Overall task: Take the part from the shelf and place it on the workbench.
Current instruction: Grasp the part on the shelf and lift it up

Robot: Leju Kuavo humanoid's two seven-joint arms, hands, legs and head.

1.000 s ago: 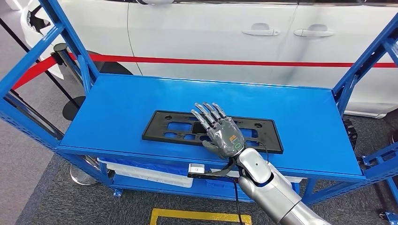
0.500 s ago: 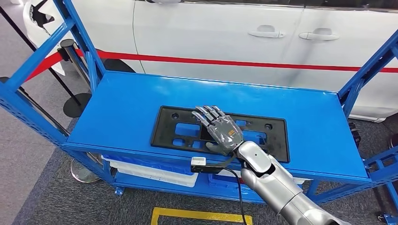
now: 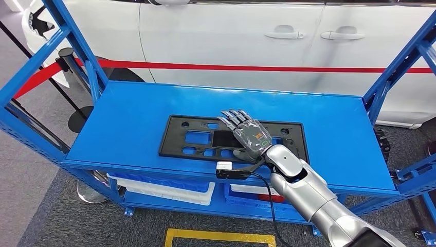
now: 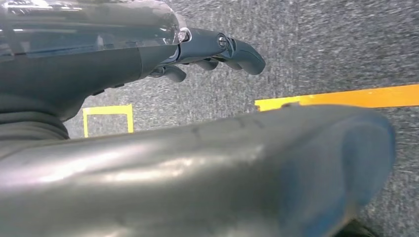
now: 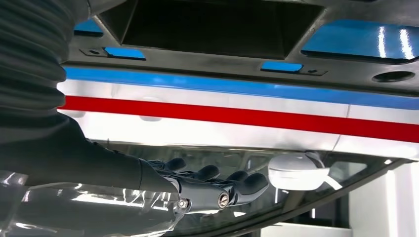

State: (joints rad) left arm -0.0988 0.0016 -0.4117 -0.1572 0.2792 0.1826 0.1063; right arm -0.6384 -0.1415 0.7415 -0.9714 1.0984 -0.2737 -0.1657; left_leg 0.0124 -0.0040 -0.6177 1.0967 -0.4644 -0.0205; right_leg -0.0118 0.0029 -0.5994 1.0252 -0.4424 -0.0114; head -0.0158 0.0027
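Note:
The part (image 3: pixel 177 135) is a flat black plastic plate with several cut-outs, lying on the blue shelf top (image 3: pixel 128 118). My right hand (image 3: pixel 250 138) hovers palm down over the plate's right half, fingers stretched out close together and pointing toward the car. In the right wrist view the fingers (image 5: pixel 217 190) stand off from the plate (image 5: pixel 197 66), with a gap between them, and hold nothing. My left hand (image 4: pixel 217 47) hangs beside my body above the grey floor, fingers loosely extended and empty.
Slanted blue uprights (image 3: pixel 396 67) frame both ends of the shelf. Behind it stand a white car (image 3: pixel 231 31) and a red barrier belt (image 3: pixel 205 67) on a black post (image 3: pixel 67 54). White bins (image 3: pixel 164 188) sit on the lower level. Yellow floor marking (image 3: pixel 221 237) lies in front.
The view swung slightly and came back. My right hand has reached further over the plate and to the right. The plate's far edge has shifted toward the car.

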